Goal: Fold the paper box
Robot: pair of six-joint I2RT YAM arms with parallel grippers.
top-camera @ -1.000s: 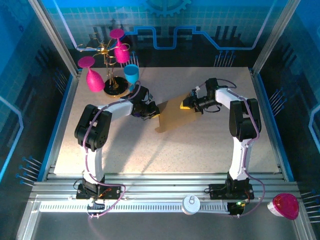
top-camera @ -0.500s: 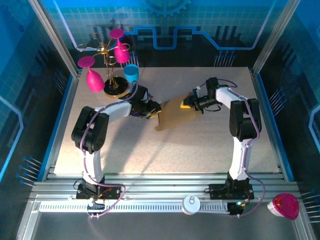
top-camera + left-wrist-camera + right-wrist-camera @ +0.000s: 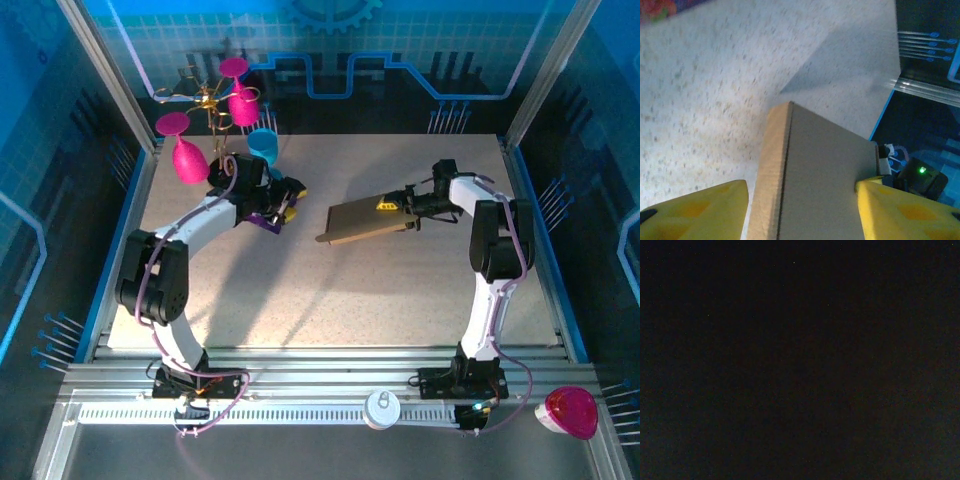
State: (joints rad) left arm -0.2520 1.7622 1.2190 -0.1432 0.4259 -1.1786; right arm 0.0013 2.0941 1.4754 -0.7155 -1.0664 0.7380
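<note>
The paper box (image 3: 360, 222) sits mid-table (image 3: 400, 290) as a low brown slab, its right end in the right hand (image 3: 400, 205). One yellow finger (image 3: 385, 205) presses on the top face. The other finger is hidden below the cardboard, so the grasp is read from the top finger alone. The right wrist picture is too dark to make anything out. The left hand (image 3: 283, 208) is near the box's left end but apart from it, released, with its fingers (image 3: 700, 212) spread wide. In the left wrist view the box's corner (image 3: 820, 170) lies beyond them, its near part cut off by the frame. A purple item (image 3: 262, 218) under that hand is too small to identify.
</note>
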